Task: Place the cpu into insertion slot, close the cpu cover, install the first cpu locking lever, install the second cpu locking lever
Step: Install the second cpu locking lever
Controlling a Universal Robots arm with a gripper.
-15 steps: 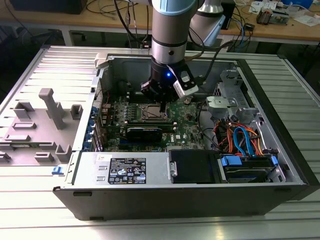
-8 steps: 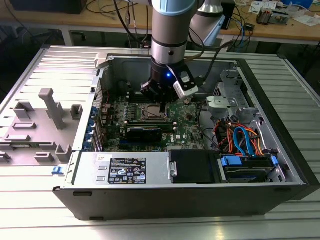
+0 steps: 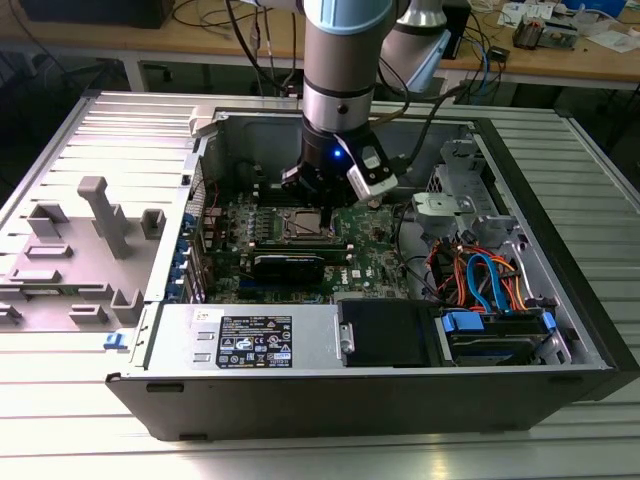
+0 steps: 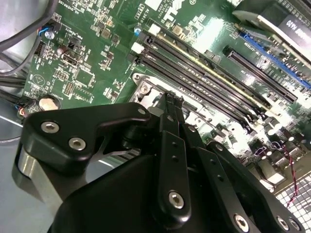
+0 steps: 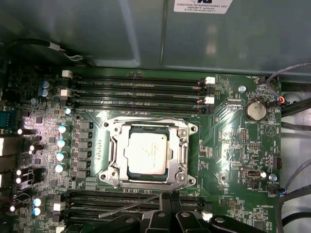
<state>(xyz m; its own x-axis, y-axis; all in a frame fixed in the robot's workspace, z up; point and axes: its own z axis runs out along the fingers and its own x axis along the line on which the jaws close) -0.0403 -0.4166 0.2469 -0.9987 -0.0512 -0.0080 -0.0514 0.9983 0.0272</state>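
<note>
1. Gripper (image 5: 170, 213): nearest item in the first wrist view. You see its black fingers drawn in close together with nothing between them, hanging over the board just beside the socket's edge on the side away from the grey chassis wall (image 5: 146, 34). In the second wrist view the paired fingertips (image 4: 174, 99) point down at that same silver rim.

2. Thin rod (image 5: 129, 206): a grey wire-like bar runs slantwise from the gripper's tips outward along that near edge of the socket. You may take it for one of the locking levers, not yet tucked in, though the view is too poor to be sure.

3. Cpu cover (image 5: 148, 131): silver frame lying flat on the socket, its window showing the chip.

4. Cpu (image 5: 148, 153): dull silver square seated in the insertion slot (image 5: 112, 154), square to the rim. It lies straight ahead of the gripper, toward the chassis wall, so the socket's near edge is what the fingers reach first.

5. Memory slots (image 5: 136, 92): long black rows beyond the socket, between it and the chassis wall.

6. Coin cell (image 5: 255, 110): further off to one side of the socket, well apart from the gripper.
</note>
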